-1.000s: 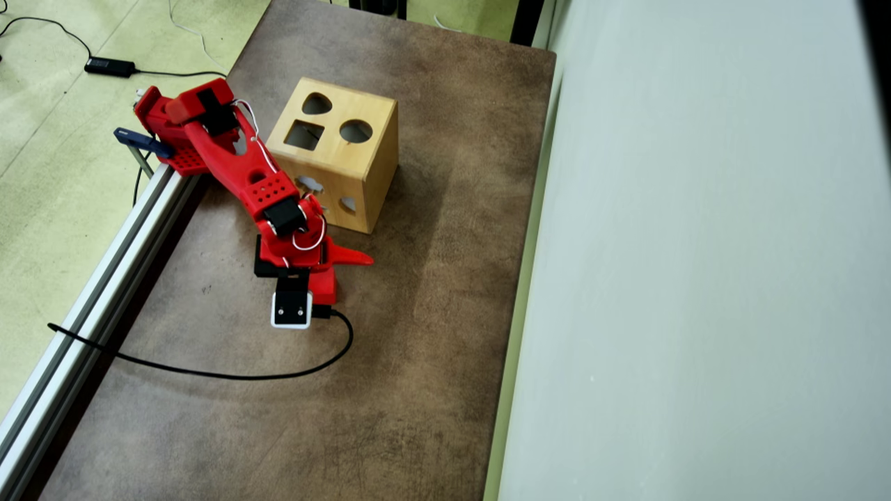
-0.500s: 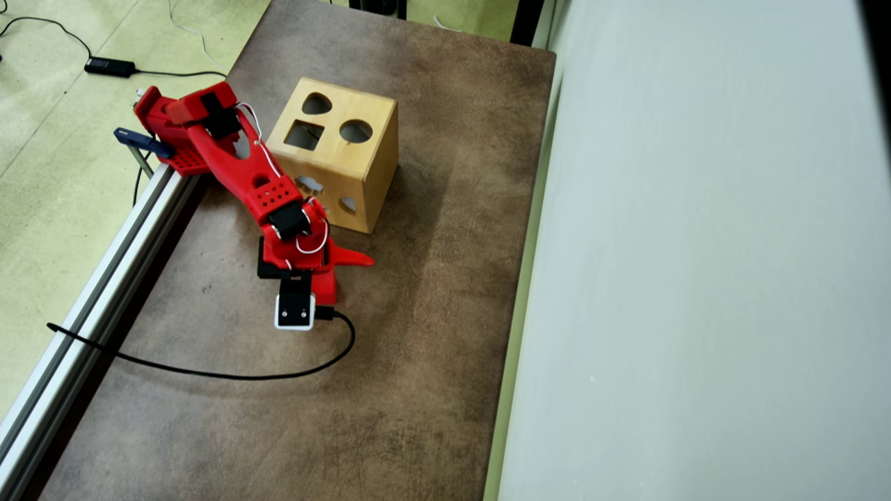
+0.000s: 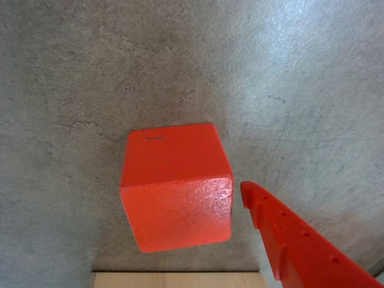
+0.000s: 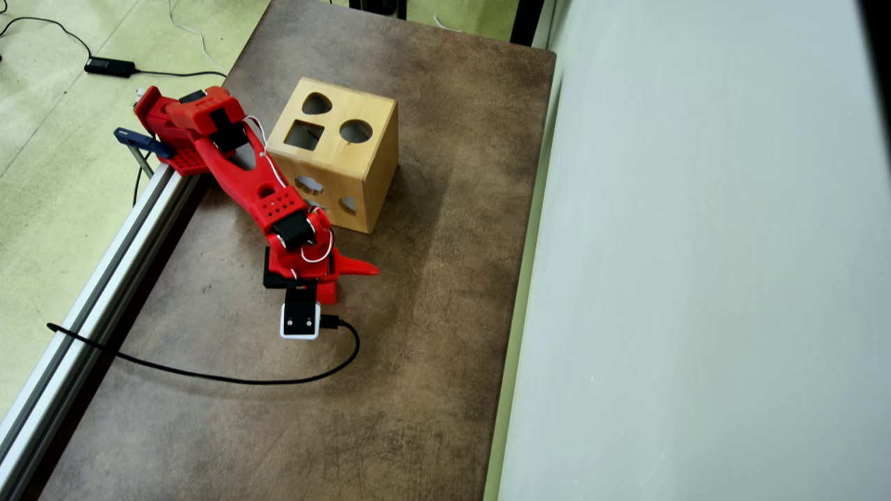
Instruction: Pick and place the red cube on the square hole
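In the overhead view the red plastic five-joint arm [image 4: 243, 177] reaches from its base at the upper left, low and stretched toward the lower right, then bends down at the wrist. The red two-finger gripper [image 4: 341, 278] points downward; one tapered finger sticks out to the right, well away from the other, so the jaws stand spread wide. In the wrist view only one red finger [image 3: 294, 243] with a ridged inner edge enters from the lower right.

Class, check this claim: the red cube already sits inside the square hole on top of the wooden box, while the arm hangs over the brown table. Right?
Not right. In the wrist view the red cube lies on the table, beside a finger. The overhead view shows the square hole in the box dark, no red in it. The rest stands.
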Motion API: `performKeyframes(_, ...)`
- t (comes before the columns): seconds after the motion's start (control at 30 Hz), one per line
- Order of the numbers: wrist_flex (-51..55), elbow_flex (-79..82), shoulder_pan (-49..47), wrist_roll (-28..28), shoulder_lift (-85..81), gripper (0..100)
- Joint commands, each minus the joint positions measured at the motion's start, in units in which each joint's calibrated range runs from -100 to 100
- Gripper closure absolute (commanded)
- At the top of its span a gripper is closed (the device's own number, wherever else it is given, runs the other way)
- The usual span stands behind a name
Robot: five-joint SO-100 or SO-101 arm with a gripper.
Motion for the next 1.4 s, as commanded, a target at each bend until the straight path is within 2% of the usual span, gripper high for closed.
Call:
performKeyframes(0.0,-0.5,-2.6,-0.7,0.2,-1.1,46)
performKeyframes(0.2,-0.6,-2.7,-0.7,0.0,-1.1,54)
performKeyframes(0.67,-0.6,-2.7,-0.2,-0.1,-1.1,63)
performKeyframes(1.37,-0.1,-2.7,0.1,0.2,-1.5,90)
